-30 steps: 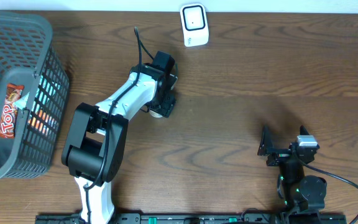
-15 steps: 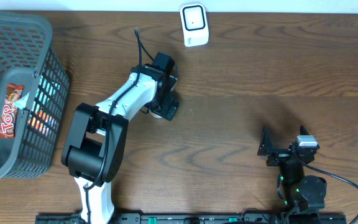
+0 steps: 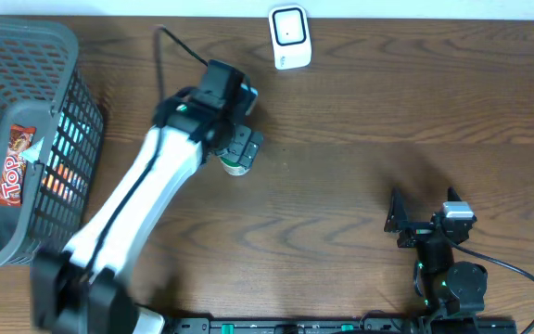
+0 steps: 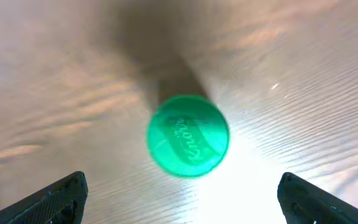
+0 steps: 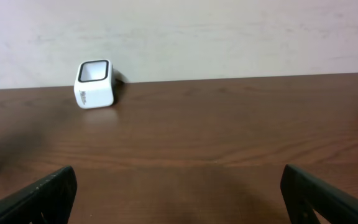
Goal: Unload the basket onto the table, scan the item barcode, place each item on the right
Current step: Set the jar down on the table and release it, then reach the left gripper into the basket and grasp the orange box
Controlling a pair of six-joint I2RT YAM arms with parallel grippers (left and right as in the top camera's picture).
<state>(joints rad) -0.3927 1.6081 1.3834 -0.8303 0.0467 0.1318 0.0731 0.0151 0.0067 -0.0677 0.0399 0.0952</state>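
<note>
The item is a small jar with a round green lid (image 4: 188,135) standing upright on the wooden table. In the overhead view the jar (image 3: 237,167) shows just below my left gripper (image 3: 241,144). That gripper (image 4: 182,204) hangs above it, open wide, and its dark fingertips (image 4: 61,198) touch nothing. The barcode is not visible. The white scanner (image 3: 288,35) stands at the table's far edge and also shows as a scanner (image 5: 94,83) at the left of the right wrist view. My right gripper (image 3: 425,223) rests near the front right, open and empty (image 5: 179,193).
A grey plastic basket (image 3: 74,121) stands at the far left with a red snack packet (image 3: 12,165) and other packs inside. A pale wall runs behind the table's far edge.
My left gripper has opened off the jar and the arm has lifted up and away, leaving the jar standing on the table. The right arm has not moved.
</note>
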